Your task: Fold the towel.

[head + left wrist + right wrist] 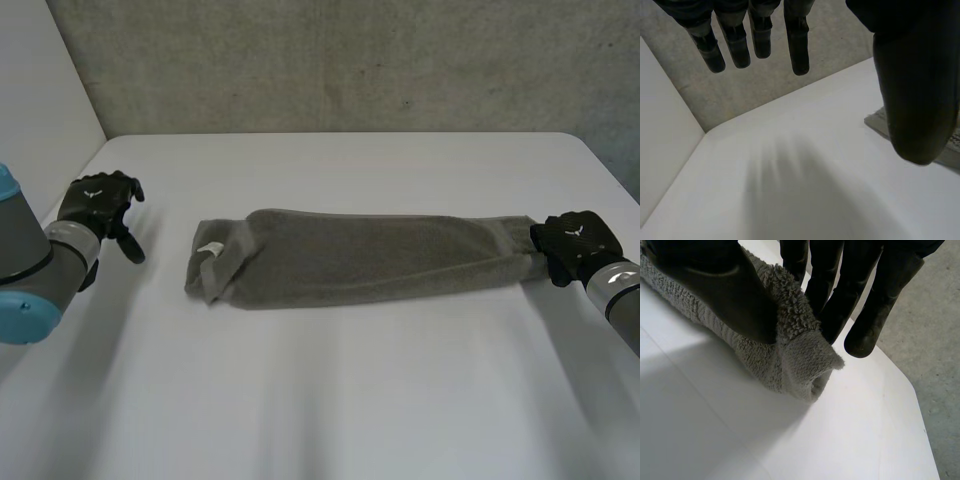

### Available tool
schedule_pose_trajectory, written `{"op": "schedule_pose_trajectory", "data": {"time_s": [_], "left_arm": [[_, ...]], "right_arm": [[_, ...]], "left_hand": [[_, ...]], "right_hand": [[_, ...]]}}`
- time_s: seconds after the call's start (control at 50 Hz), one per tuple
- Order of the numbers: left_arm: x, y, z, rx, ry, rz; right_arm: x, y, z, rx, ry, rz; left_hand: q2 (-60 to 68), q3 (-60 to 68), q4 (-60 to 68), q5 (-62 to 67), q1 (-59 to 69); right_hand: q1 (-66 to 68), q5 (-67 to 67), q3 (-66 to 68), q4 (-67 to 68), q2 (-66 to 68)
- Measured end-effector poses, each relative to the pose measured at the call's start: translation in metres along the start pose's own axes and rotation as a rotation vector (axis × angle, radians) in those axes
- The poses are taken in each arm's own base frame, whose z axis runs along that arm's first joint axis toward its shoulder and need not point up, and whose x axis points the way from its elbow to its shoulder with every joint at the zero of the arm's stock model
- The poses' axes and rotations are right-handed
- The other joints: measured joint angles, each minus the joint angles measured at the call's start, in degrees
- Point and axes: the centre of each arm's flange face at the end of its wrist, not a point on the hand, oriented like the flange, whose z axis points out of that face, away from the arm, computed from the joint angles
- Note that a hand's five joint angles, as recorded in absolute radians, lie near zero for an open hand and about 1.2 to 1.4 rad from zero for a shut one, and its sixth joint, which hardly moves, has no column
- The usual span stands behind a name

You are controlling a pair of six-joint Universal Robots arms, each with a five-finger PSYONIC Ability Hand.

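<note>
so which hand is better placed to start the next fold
Probably right: the right hand pinches one end of the towel between thumb and fingers, while the left hand hangs open, apart from the other end.

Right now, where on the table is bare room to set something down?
Bare table: the wide strip between the towel and the robot, and the strip between towel and wall. A narrower gap separates the left hand from the towel's end. Crowded: the other end, pinched by the right hand.
</note>
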Motion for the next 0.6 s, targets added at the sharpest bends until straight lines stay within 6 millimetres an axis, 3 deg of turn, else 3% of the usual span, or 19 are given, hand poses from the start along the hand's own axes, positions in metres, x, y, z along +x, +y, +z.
{"op": "schedule_pose_trajectory", "data": {"time_s": [0.14,0.4,0.6], "left_arm": [[0.012,-0.001,-0.016,-0.039,0.048,-0.015],[0.078,-0.007,-0.077,-0.035,0.317,-0.018],[0.113,0.010,-0.067,0.050,0.382,0.018]], "right_arm": [[-0.007,0.000,-0.002,-0.003,-0.016,0.001],[-0.010,-0.001,-0.005,-0.006,-0.026,0.000],[-0.013,0.001,-0.006,-0.013,-0.032,0.003]], "left_hand": [[0.0,0.0,-0.2,0.0,-0.3],[0.0,0.0,-0.2,0.0,-0.3],[0.0,0.0,-0.2,0.0,-0.3]], "right_hand": [[0.0,0.0,0.4,0.0,0.0],[0.0,0.0,0.6,0.0,0.0],[0.0,0.0,0.6,0.0,0.0]]}}
